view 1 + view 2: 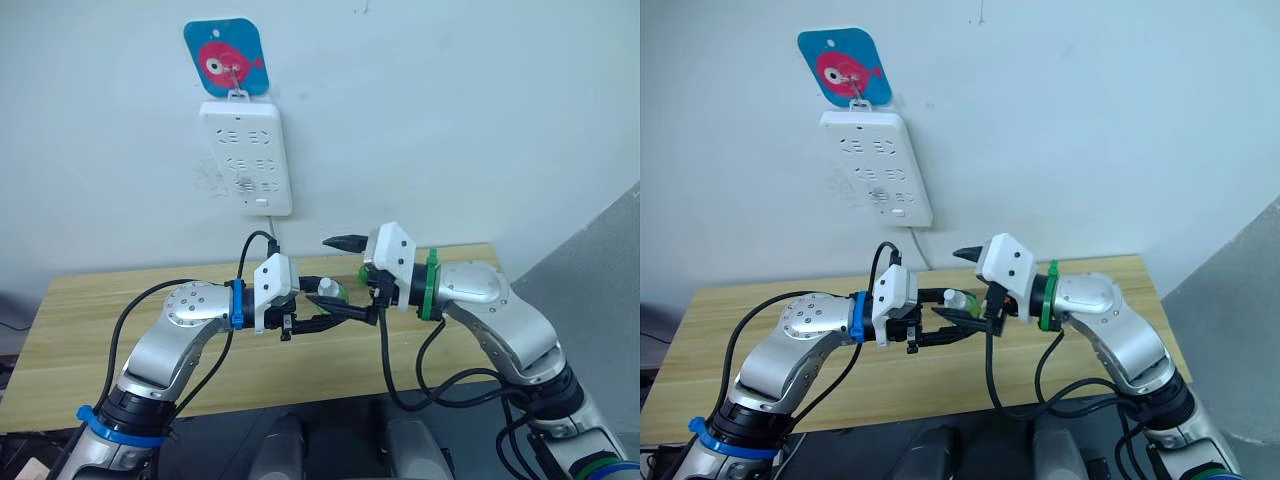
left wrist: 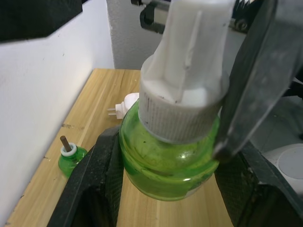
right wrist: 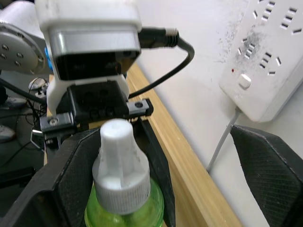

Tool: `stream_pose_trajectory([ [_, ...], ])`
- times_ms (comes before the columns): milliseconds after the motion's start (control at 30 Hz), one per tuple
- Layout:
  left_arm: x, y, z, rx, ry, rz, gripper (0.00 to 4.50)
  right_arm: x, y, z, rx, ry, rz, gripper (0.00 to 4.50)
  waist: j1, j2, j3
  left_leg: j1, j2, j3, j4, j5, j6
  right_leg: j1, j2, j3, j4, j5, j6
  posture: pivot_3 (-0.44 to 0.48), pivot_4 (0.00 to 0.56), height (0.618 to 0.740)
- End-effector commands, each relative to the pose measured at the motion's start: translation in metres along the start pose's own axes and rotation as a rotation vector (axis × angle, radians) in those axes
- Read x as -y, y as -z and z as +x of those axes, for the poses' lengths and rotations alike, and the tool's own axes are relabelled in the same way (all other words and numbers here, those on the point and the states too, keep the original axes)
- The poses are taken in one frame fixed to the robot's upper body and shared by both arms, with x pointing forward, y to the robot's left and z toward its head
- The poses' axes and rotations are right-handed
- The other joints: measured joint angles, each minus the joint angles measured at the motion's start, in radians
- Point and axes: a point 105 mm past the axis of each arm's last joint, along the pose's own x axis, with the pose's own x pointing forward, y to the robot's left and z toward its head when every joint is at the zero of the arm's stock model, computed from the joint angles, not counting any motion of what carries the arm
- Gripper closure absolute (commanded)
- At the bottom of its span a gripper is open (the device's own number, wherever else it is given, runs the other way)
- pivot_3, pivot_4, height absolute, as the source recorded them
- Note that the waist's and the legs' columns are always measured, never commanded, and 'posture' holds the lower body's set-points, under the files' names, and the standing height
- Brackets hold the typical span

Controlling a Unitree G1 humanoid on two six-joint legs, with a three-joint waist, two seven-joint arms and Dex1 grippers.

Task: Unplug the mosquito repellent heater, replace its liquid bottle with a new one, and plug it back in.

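I see left tool (image 1: 322, 318) clamped on green bottle (image 2: 170, 161); right tool (image 1: 350, 278) wide apart around cap; heater (image 2: 124, 106) on table (image 2: 102, 109) beyond bottle.

Wood desk (image 1: 120, 300) against the wall. On it: white heater (image 2: 124, 105) lying prongs out, green bottle (image 2: 72, 158) with bare wick, apart.

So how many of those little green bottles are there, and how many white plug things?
Green liquid bottles: 2, a white-capped one between the left fingers, an uncapped one with a brown wick on the light wooden table.
Small white heater units with prongs: 1.
Long white wall power strips: 1.
Total: 4.
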Motion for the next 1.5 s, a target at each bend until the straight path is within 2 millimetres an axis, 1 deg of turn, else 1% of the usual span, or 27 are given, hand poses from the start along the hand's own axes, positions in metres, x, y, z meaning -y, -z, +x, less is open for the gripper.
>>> stream_pose_trajectory([
  [33, 0.003, -0.008, -0.001, 0.018, 0.013, 0.041, 2.19, 0.008, -0.002, -0.023, -0.028, 0.008, -0.042, 0.0, 0.0, 0.0, 0.0, 0.0, 0.0, 0.0, 0.0, 0.0, 0.0, 0.0, 0.0, 0.0, 0.0, 0.0, 0.0, -0.09, 0.172, 0.74],
  [133, 0.002, -0.007, -0.002, 0.017, 0.006, 0.04, 2.19, -0.003, -0.006, -0.038, -0.043, -0.084, -0.02, 0.0, 0.003, 0.0, 0.0, 0.0, -0.001, 0.0, 0.0, 0.0, 0.0, 0.0, 0.0, 0.0, -0.001, 0.0, 0.0, -0.096, 0.173, 0.74],
  [200, 0.001, -0.007, -0.002, 0.016, 0.005, 0.04, 2.19, -0.013, -0.007, -0.041, -0.046, -0.128, -0.009, 0.0, 0.0, 0.0, -0.001, 0.0, 0.0, 0.0, 0.0, 0.0, 0.0, 0.0, 0.0, 0.0, -0.001, 0.0, 0.0, -0.099, 0.171, 0.74],
  [267, 0.001, -0.006, -0.001, 0.016, 0.004, 0.041, 2.19, -0.016, -0.009, -0.039, -0.037, -0.13, -0.003, 0.0, -0.004, 0.0, -0.002, 0.001, 0.001, 0.0, -0.001, 0.0, 0.0, 0.001, 0.001, 0.0, 0.0, 0.0, 0.0, -0.101, 0.171, 0.74],
  [400, 0.0, -0.007, 0.0, 0.018, 0.007, 0.043, 2.19, -0.01, -0.011, -0.018, -0.003, -0.038, -0.003, 0.0, -0.009, 0.0, -0.004, 0.001, 0.002, 0.0, -0.001, 0.0, 0.0, 0.0, 0.002, 0.0, 0.0, 0.0, 0.0, -0.103, 0.171, 0.74],
  [500, 0.001, -0.007, 0.001, 0.018, 0.015, 0.043, 2.19, -0.003, -0.006, -0.005, -0.004, 0.025, 0.002, 0.0, -0.013, 0.0, -0.006, 0.001, 0.001, 0.0, -0.001, 0.0, 0.0, 0.001, 0.002, 0.001, 0.0, 0.0, 0.0, -0.101, 0.168, 0.74],
  [567, 0.002, -0.007, 0.003, 0.02, 0.019, 0.042, 2.19, -0.003, -0.002, 0.0, -0.012, 0.039, -0.007, 0.0, -0.012, 0.001, -0.006, 0.001, 0.001, 0.0, -0.001, 0.0, 0.0, 0.001, 0.001, 0.001, 0.0, 0.0, 0.0, -0.099, 0.169, 0.74],
  [633, 0.003, -0.008, 0.003, 0.021, 0.021, 0.043, 2.19, -0.001, -0.001, 0.001, -0.012, 0.054, -0.009, 0.0, -0.011, 0.001, -0.007, 0.001, 0.0, 0.0, 0.0, 0.0, 0.0, 0.001, 0.001, 0.001, 0.0, 0.0, 0.0, -0.095, 0.167, 0.74],
  [767, 0.003, -0.007, 0.002, 0.018, 0.02, 0.042, 2.19, 0.005, 0.0, -0.007, -0.02, 0.076, -0.013, 0.0, -0.012, 0.001, -0.007, 0.001, 0.001, 0.0, -0.001, 0.0, 0.0, 0.0, 0.001, 0.001, 0.0, 0.0, 0.0, -0.094, 0.168, 0.74],
  [800, 0.003, -0.007, 0.001, 0.016, 0.019, 0.043, 2.19, 0.007, -0.001, -0.011, -0.024, 0.077, -0.015, 0.0, -0.012, 0.001, -0.007, 0.001, 0.001, 0.0, -0.001, 0.0, 0.0, 0.0, 0.001, 0.001, 0.0, 0.0, 0.0, -0.094, 0.168, 0.74],
  [867, 0.002, -0.006, 0.0, 0.011, 0.015, 0.043, 2.19, 0.006, -0.005, -0.025, -0.03, 0.049, -0.007, 0.0, -0.009, 0.001, -0.007, 0.001, 0.001, 0.0, -0.001, 0.0, 0.0, 0.001, 0.001, 0.001, 0.0, 0.0, 0.0, -0.096, 0.168, 0.74],
  [933, 0.001, -0.005, -0.001, 0.009, 0.012, 0.042, 2.19, 0.002, -0.006, -0.035, -0.043, 0.013, 0.002, 0.0, -0.008, 0.001, -0.007, 0.001, 0.0, 0.0, 0.0, 0.0, 0.0, 0.001, 0.001, 0.001, -0.001, 0.0, 0.0, -0.105, 0.168, 0.74],
  [1033, 0.0, -0.005, -0.001, 0.008, 0.011, 0.042, 2.19, -0.015, -0.008, -0.051, -0.073, -0.1, 0.039, 0.0, -0.006, 0.001, -0.007, 0.001, 0.001, 0.0, -0.001, 0.0, 0.0, 0.001, 0.001, 0.001, 0.0, 0.0, 0.0, -0.113, 0.169, 0.74],
  [1100, 0.0, -0.005, -0.001, 0.008, 0.011, 0.043, 2.19, -0.019, -0.008, -0.054, -0.08, -0.115, 0.045, 0.0, -0.008, 0.001, -0.007, 0.001, 0.001, 0.0, -0.001, 0.0, 0.0, 0.001, 0.001, 0.001, 0.0, 0.0, 0.0, -0.113, 0.169, 0.74],
  [1167, -0.001, -0.005, -0.001, 0.007, 0.008, 0.044, 2.19, -0.017, -0.01, -0.051, -0.074, -0.102, 0.04, 0.0, -0.01, 0.001, -0.007, 0.002, 0.001, 0.0, -0.001, 0.0, 0.0, 0.001, 0.001, 0.001, 0.0, 0.0, 0.0, -0.115, 0.169, 0.74],
  [1267, -0.003, -0.005, 0.0, 0.008, 0.004, 0.047, 2.19, -0.015, -0.015, -0.038, -0.045, -0.072, 0.044, 0.0, -0.017, 0.001, -0.008, 0.002, 0.001, 0.001, -0.001, 0.0, 0.0, 0.001, 0.002, 0.001, 0.001, 0.0, 0.0, -0.114, 0.169, 0.74],
  [1367, -0.003, -0.005, 0.001, 0.009, 0.004, 0.048, 2.19, -0.013, -0.016, -0.027, -0.035, -0.053, 0.05, 0.0, -0.02, 0.001, -0.008, 0.002, 0.001, 0.001, -0.001, 0.0, 0.0, 0.001, 0.001, 0.001, 0.0, 0.0, 0.0, -0.113, 0.169, 0.74],
  [1500, -0.003, -0.004, 0.002, 0.009, 0.005, 0.048, 2.19, -0.013, -0.019, -0.019, -0.012, -0.051, 0.055, 0.0, -0.02, 0.001, -0.008, 0.001, 0.0, 0.0, 0.0, 0.0, 0.0, 0.001, 0.001, 0.001, 0.0, 0.0, 0.0, -0.107, 0.168, 0.74],
])
